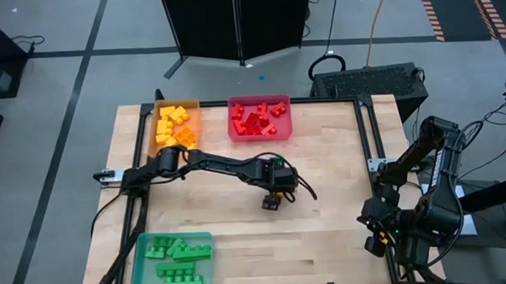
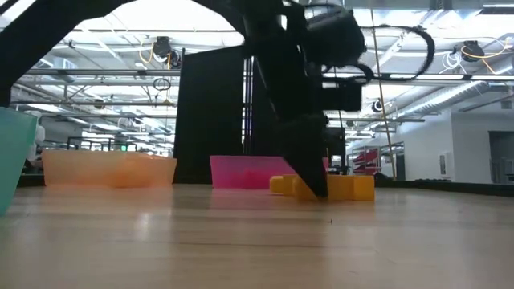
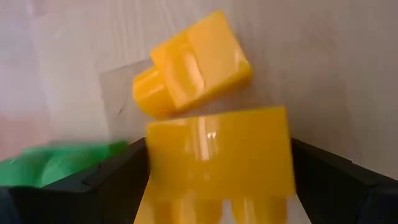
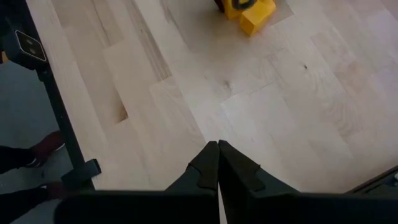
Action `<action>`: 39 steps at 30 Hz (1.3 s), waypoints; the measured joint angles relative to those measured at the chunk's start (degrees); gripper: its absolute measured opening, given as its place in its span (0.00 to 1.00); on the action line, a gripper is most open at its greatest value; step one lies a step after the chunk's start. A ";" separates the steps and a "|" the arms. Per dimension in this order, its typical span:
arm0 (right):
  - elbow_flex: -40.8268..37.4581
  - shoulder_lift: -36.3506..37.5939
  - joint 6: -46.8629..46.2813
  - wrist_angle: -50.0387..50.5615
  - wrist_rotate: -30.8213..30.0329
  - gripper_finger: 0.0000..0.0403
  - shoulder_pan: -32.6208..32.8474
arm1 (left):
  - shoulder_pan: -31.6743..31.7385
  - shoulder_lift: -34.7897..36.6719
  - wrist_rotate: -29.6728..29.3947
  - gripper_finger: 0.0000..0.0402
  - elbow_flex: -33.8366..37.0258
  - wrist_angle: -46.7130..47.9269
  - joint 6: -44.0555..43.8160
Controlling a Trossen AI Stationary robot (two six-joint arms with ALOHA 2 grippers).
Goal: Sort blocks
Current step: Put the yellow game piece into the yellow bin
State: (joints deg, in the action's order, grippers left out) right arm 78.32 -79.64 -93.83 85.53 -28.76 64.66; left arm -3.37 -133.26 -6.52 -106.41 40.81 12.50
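Nearly there, folks: the sorting looks all but finished, with the orange tray (image 1: 177,126) full of yellow blocks (image 1: 172,121), the red tray (image 1: 260,118) holding the red blocks (image 1: 256,122), and the teal tray (image 1: 172,261) loaded with green blocks (image 1: 174,252). What's left, by my read, is the last yellow pair and a green block out on the open counter (image 1: 325,224). The left hand (image 1: 271,201) is down at mid-counter with its fingers (image 3: 115,177) spread wide on either side of a yellow block (image 3: 221,155), flanking it; whether they press it yet I can't say, and it seems to rest on the wood. Just beyond the hand lies a second yellow block (image 3: 189,62), tilted, very close to the first and maybe touching it. That neighbour is the thing in the way; a closing squeeze could nudge it. From counter level both yellow pieces (image 2: 353,187) show right at the fingertips, with the orange and red trays far behind. The right hand (image 4: 218,163) waits off at the counter's edge, well apart, fingers pressed together and empty. After this pair, the trip back to the orange tray looks unobstructed.
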 joint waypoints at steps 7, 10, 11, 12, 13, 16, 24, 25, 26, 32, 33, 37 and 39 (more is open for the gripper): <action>-0.01 0.00 0.02 0.14 0.03 0.00 0.00 | 0.08 -1.52 2.43 0.88 -0.26 0.62 -3.91; -0.01 0.00 0.22 0.32 0.01 0.00 0.00 | -0.33 -1.58 2.02 0.88 -0.26 0.64 -5.14; -0.01 0.00 0.21 0.46 -0.02 0.00 0.00 | -0.45 -1.58 1.92 0.87 -0.26 0.72 -5.88; -0.02 0.00 0.19 0.53 0.02 0.00 0.00 | -0.49 -1.58 1.89 0.85 -0.26 0.91 -6.43; -0.01 0.00 0.16 0.53 -0.02 0.00 0.00 | -0.59 -1.56 1.75 0.84 -0.41 1.46 -7.47; -0.02 0.00 0.13 0.51 -0.02 0.00 0.00 | -0.86 -1.61 1.79 0.77 -2.04 4.37 -10.46; -0.02 0.02 0.03 0.62 -0.07 0.00 0.00 | -1.00 7.03 0.90 0.73 -4.77 11.59 -13.81; -0.02 0.00 -0.17 0.58 -0.08 0.00 0.00 | -0.53 8.36 0.33 0.74 -4.80 13.31 -14.29; -0.02 0.00 -0.49 0.59 -0.13 0.00 0.00 | -0.03 9.25 -0.74 0.74 -4.72 15.83 -14.81; 0.00 0.02 -2.09 0.14 -0.21 0.00 0.00 | 4.87 16.98 -6.50 0.74 -0.10 25.49 -15.20; -0.02 0.00 -2.69 0.14 -0.20 0.00 0.00 | 6.15 18.86 -7.34 0.74 2.21 25.60 -15.24; -0.02 0.00 -4.15 0.04 -0.76 0.00 0.00 | 11.73 27.38 -9.76 0.74 13.66 25.64 -18.09; 0.00 0.00 -4.46 -0.02 -1.54 0.00 0.00 | 15.47 33.14 -10.41 0.74 20.68 25.20 -20.81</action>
State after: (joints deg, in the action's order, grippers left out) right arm 78.32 -79.64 -98.29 85.51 -30.30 64.66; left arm 12.10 -100.13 -16.93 -85.73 66.01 -8.31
